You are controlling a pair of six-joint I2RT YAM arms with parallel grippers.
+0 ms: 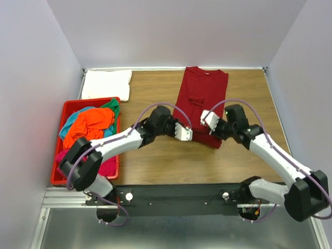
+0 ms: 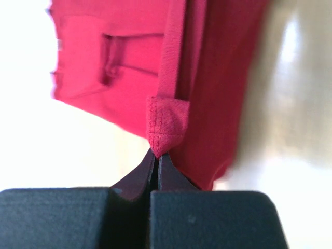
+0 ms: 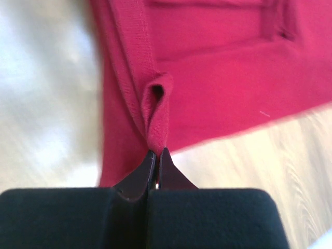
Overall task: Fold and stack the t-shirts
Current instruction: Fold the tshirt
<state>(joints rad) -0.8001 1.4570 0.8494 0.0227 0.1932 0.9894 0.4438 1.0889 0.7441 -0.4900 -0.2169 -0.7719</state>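
— Left pincer [image 2: 157,155] and right pincer [image 3: 156,153]: we have both clenched on the near hem of the dark red cotton t-shirt [image 1: 199,98], one at each corner
— Why there?
— It lies flat and narrow on the wooden bench [image 1: 155,161], sides folded in, so we judge the hem gets carried toward the collar
— And the stack?
— We'd aim for the folded white cotton t-shirt [image 1: 106,84] at the far left corner

The left gripper [image 2: 157,155] has its dark jaws pressed together, pinching a stitched hem corner [image 2: 167,122] of the dark red t-shirt [image 2: 218,78] right at the fingertips. The cloth spreads beyond the tips, with a folded band running straight ahead, and pale, washed-out table [image 2: 295,104] on both sides
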